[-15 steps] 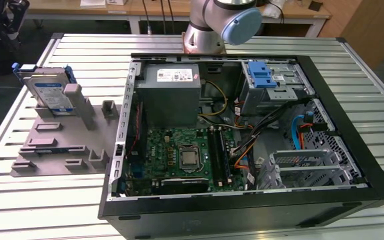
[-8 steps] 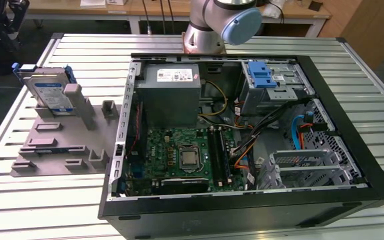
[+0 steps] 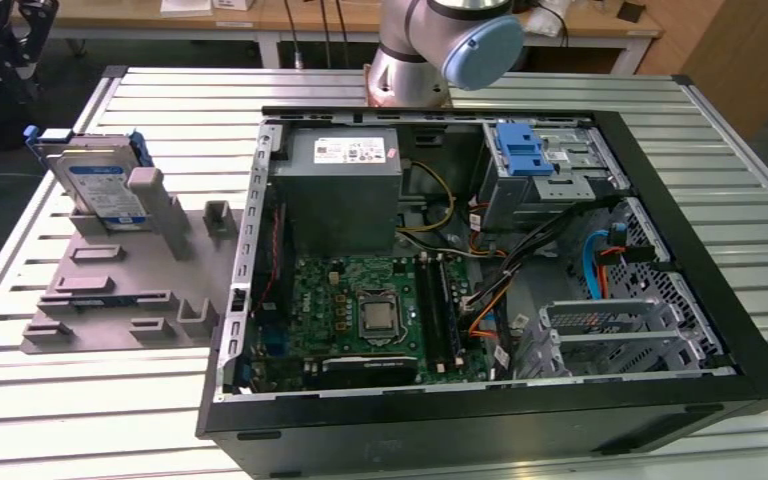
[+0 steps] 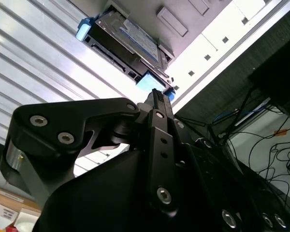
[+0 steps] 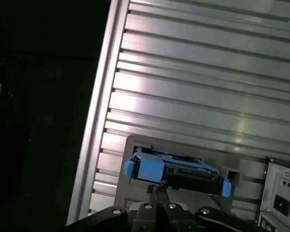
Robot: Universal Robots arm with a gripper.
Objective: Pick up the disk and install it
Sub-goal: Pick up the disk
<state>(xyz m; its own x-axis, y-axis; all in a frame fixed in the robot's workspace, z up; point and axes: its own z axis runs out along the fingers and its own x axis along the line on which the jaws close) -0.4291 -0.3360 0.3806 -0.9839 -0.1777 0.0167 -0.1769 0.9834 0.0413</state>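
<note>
One arm (image 3: 424, 55) based beside open case (image 3: 491, 430), tool (image 4: 158, 95) clenched, empty; aimed at standing disk (image 3: 97, 182)

On table (image 3: 91, 420): holder stand (image 3: 104, 290) at exterior view's left, open computer case (image 3: 491, 435) beside it. Upright in stand: disk (image 3: 101, 185). In case: power-supply box (image 3: 344, 200) toward arm base (image 3: 411, 60), motherboard (image 3: 357, 310) before it, drive cage (image 3: 544, 170) at exterior view's right.
</note>
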